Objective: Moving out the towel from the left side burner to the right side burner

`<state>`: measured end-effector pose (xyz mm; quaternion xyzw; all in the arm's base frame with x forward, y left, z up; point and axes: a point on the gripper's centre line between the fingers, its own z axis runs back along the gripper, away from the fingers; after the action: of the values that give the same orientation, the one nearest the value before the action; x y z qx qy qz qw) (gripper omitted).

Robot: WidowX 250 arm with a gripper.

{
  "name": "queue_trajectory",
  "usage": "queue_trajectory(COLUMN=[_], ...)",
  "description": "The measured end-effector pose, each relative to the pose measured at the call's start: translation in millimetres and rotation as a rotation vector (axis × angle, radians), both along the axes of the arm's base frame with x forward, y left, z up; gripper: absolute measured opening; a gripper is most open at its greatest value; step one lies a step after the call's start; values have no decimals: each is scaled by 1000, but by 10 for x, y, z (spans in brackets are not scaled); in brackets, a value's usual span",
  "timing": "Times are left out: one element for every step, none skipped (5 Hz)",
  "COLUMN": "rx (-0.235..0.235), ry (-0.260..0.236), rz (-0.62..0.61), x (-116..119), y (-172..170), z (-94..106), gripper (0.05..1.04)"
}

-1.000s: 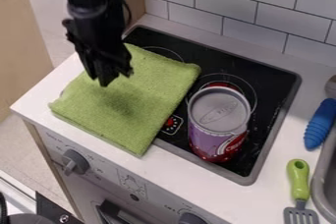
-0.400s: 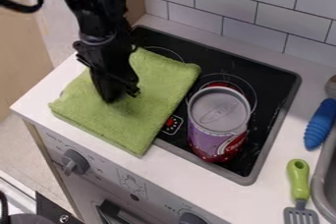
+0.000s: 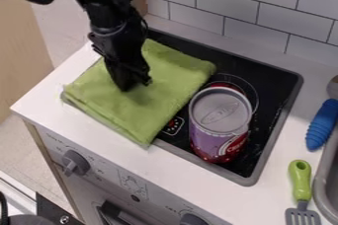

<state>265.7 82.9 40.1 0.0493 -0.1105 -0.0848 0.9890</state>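
Observation:
My gripper [image 3: 135, 85] points down at the middle of the green folded towel [image 3: 161, 108], shut on its upper surface. The towel lies over the left side of the black stove top [image 3: 277, 83] and overhangs onto the white counter. Its right corner comes close to the ring of the right side burner [image 3: 247, 87]. Whatever left burner markings lie beneath the cloth are hidden.
A purple and red can [image 3: 218, 125] stands on the stove's right part, just right of the towel. Farther right are a blue-handled utensil [image 3: 322, 125], a green-handled spatula [image 3: 300, 182] and a sink edge [image 3: 322, 184]. A tiled wall [image 3: 257, 9] rises behind.
My gripper came down onto the towel, then moved up and right in the view. The towel has shifted the same way, its right corner now farther over the stove. The can stayed put.

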Motion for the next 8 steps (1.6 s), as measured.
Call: queue_trajectory(rx=[37,52,77,77,64,56,37,36], ry=[-51,-58,-103,-137,-192,-271,-285,-277], rz=[11,29,116,228,261,263,222,195], x=[85,246,387,495,586,694,743,786], y=[56,67,30,-26,-127,-306,-491,-653], z=[24,3,-16,-12,-3,-11,-15,-27], gripper=[52,52,52,52,52,52,52,52])
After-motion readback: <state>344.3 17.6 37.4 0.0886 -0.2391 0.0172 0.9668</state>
